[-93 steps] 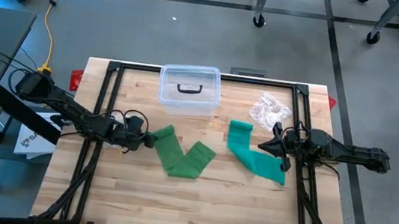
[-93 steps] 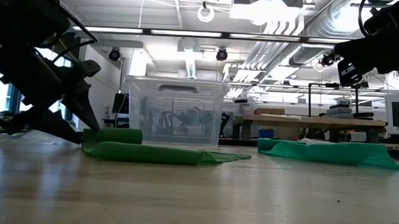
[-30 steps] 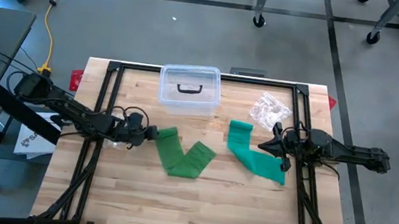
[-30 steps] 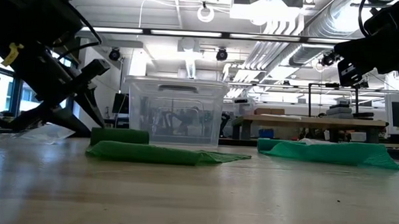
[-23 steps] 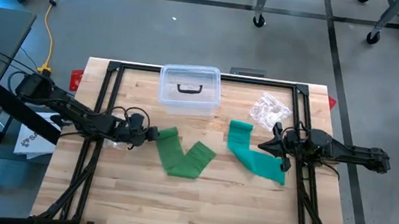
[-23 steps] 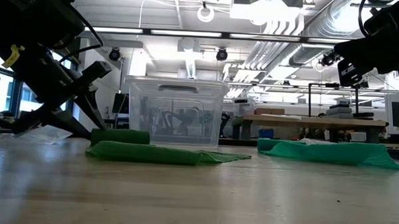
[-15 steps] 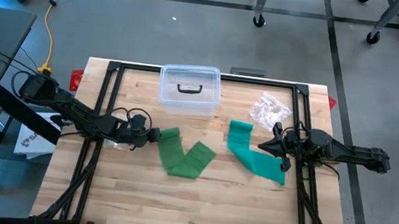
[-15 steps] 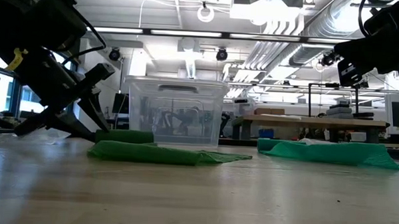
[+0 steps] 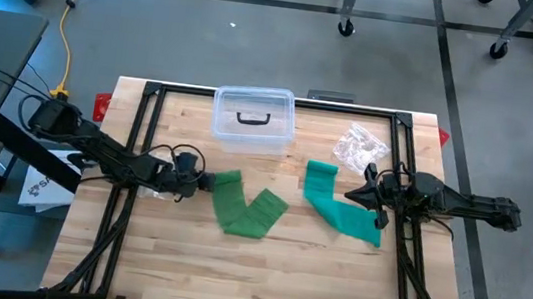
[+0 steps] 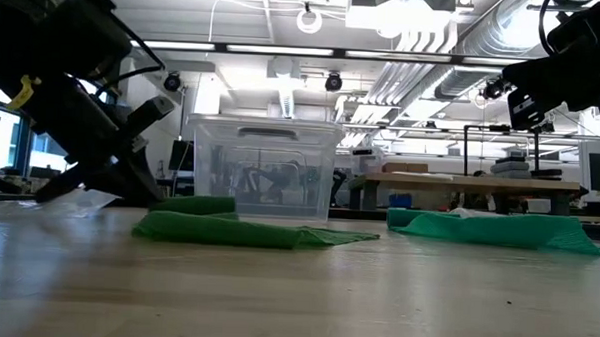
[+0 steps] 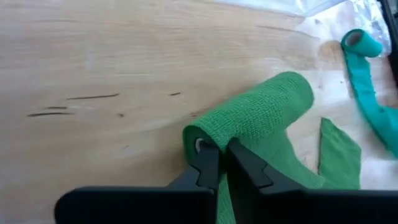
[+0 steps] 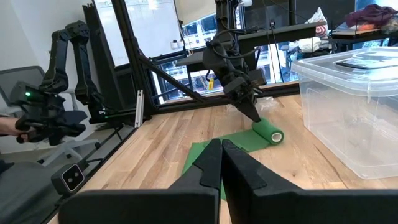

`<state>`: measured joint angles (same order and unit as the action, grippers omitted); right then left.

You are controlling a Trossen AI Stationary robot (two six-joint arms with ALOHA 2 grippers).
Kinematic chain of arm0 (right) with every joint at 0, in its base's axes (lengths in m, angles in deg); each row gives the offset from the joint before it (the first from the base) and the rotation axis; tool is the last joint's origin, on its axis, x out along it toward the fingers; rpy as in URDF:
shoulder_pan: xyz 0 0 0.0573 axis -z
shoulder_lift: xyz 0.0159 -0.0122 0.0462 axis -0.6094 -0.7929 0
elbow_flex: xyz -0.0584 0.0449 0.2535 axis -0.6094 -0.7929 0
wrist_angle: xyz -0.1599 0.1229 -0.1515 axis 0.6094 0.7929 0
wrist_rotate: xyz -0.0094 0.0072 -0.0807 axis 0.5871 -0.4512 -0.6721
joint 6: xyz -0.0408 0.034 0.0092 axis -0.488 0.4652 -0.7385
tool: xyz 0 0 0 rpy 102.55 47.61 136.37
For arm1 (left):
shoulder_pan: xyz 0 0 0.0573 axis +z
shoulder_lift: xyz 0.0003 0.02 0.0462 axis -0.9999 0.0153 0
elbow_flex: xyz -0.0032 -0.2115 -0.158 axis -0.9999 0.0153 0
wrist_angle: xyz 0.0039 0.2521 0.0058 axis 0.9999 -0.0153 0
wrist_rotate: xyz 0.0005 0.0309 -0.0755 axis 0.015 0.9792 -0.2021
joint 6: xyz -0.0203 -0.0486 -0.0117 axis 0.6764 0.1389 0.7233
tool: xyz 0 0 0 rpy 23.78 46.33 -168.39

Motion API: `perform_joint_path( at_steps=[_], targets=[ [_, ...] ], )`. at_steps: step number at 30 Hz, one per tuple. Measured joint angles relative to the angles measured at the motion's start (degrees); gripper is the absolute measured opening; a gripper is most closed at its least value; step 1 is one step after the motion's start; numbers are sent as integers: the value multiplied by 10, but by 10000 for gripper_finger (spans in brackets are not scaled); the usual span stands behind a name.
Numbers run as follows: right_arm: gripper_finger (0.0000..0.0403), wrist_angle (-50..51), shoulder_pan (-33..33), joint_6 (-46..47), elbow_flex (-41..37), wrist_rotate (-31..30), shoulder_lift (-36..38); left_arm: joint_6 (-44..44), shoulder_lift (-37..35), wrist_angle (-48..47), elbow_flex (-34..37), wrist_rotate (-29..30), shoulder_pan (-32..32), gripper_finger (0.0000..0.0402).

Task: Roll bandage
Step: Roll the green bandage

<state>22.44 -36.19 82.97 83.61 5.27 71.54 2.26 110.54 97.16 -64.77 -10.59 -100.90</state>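
Left gripper [image 11: 216, 163]: fingers pinched together at the open end of the roll [image 11: 249, 121]; it looks as if one tip sits in the core and the other outside the wall, so the roll seems nipped by its end, though the tips cover the exact contact
Roll: green, part wound, lying on the table [image 9: 173, 260] just in front of the box's left part and nearer the front edge; touching the left gripper [image 9: 205, 180]
Long axis: runs straight away from the left fingertips, roughly in line with the arm; to wind on, it has to turn about that axis toward the loose tail
Tail [image 9: 247, 210]: unrolled strip leading from the roll away from the box, folded into a V at the table's middle; flat on the wood
Nearer arm: left, already on the roll; the right is well apart from it
Right gripper [image 9: 350, 194]: fingers closed on nothing, held above the table right of the box, over a second bandage [image 9: 338, 210], teal, also loose
Second bandage: its rolled end lies nearest the box, strip trailing toward the front
Wrapper [image 9: 359, 148]: crumpled clear plastic, right of the box
Hidden: the roll's core behind the left fingertips; the low view shows the roll [image 10: 191, 204] only side-on before the box [image 10: 263, 167]
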Motion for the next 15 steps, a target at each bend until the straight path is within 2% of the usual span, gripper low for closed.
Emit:
perform_joint_path(
  at_steps=[7, 15],
  targets=[
    [0, 0, 0, 0, 0, 0, 0, -53, -9, 67, 0, 17, -19, 3],
    [0, 0, 0, 0, 0, 0, 0, -155, -70, 142, 0, 76, -73, 1]
  ],
)
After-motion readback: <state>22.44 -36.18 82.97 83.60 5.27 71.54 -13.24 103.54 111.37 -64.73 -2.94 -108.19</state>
